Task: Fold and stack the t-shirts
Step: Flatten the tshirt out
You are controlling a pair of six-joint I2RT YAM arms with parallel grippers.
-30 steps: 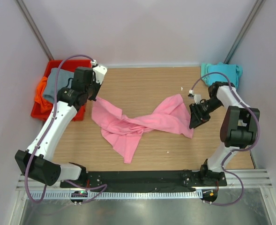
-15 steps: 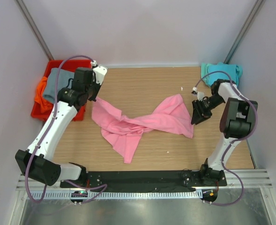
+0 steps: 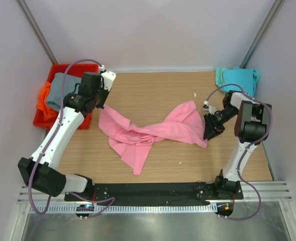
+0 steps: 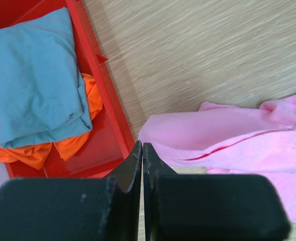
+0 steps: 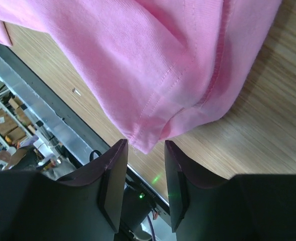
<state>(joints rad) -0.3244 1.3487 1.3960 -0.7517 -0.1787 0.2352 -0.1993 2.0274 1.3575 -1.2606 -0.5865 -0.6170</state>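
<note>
Pink t-shirt corner grab | right jaws released, corner at their mouth; I'd push deeper before clenching | left jaws clenched, holding the shirt's other end.

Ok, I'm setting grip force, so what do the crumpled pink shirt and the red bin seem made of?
The crumpled pink t-shirt looks like soft, matte knit cloth, probably cotton: it wrinkles and shows a stitched hem. The red bin looks like rigid moulded plastic, smooth and faintly glossy, with straight walls.
</note>
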